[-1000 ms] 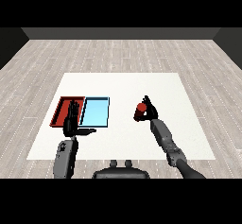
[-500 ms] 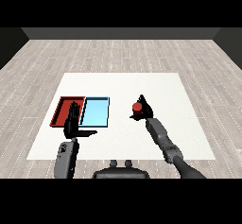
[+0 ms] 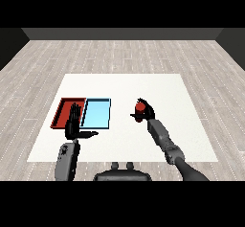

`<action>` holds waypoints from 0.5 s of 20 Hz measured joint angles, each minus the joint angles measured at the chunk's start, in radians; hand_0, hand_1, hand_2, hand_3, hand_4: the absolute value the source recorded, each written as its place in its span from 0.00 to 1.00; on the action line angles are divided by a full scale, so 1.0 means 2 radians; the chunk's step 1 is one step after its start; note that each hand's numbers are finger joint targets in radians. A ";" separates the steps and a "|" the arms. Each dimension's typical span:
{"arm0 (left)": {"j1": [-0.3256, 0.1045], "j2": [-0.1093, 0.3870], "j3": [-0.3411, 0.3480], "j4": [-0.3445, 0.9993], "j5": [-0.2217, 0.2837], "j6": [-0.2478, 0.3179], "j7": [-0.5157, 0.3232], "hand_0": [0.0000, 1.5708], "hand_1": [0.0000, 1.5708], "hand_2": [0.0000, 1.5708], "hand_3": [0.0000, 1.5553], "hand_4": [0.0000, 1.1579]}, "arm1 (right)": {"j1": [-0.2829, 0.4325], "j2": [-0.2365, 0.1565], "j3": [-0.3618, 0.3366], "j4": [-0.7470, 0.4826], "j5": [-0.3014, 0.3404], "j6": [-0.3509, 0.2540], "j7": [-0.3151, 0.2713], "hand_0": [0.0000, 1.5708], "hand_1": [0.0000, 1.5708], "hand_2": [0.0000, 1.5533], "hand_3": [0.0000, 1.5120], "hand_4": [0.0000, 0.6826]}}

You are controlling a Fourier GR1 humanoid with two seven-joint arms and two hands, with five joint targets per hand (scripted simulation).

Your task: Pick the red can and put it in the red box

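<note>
- Table [image 3: 158,85]: white, broad; it carries both trays at my left and the can at my right of centre.
- Red tray [image 3: 61,113]: the goal, outermost on the left, touching the light blue tray along one long side.
- Light blue tray [image 3: 97,113]: lies between the red tray and my can, so I judge the carry must cross over it.
- My left hand [image 3: 73,124]: fingers straight and upright, thumb out to the side, holding nothing; it stands in front of the red tray's near right corner.
- My right hand [image 3: 145,112]: curled round the red can, well apart from both trays.
- Red can [image 3: 139,108]: in my right hand, its long axis roughly upright as far as I can tell. The red tray lies straight to its left, past the blue one; leftward travel is what counts.
</note>
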 measured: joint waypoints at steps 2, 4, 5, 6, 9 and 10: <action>0.005 0.003 0.003 -0.001 0.004 -0.004 -0.002 0.00 0.00 0.00 0.00 0.00 | 0.001 0.003 0.003 -0.003 0.005 -0.024 0.002 0.95 0.95 0.94 0.94 0.90; 0.008 0.003 0.001 -0.016 0.004 -0.002 0.011 0.00 0.00 0.00 0.00 0.00 | -0.005 0.005 0.003 0.000 0.008 -0.040 0.004 0.93 0.93 0.93 0.93 0.87; 0.011 0.002 -0.001 -0.023 0.004 0.000 0.015 0.00 0.00 0.00 0.00 0.00 | -0.012 0.001 0.001 0.005 0.008 -0.041 0.004 0.94 0.94 0.93 0.93 0.86; 0.009 0.001 -0.002 -0.019 0.004 -0.001 0.013 0.00 0.00 0.00 0.00 0.00 | -0.012 0.004 0.004 0.008 0.009 -0.048 0.000 0.93 0.93 0.93 0.93 0.86; 0.010 -0.002 -0.006 -0.018 0.001 0.001 0.010 0.00 0.00 0.00 0.00 0.00 | -0.011 0.003 0.010 0.003 0.016 -0.053 0.003 0.94 0.94 0.93 0.92 0.87; 0.010 -0.003 -0.006 -0.012 0.000 0.001 0.007 0.00 0.00 0.00 0.00 0.00 | -0.003 0.001 0.013 -0.003 0.018 -0.053 -0.001 0.93 0.93 0.93 0.91 0.88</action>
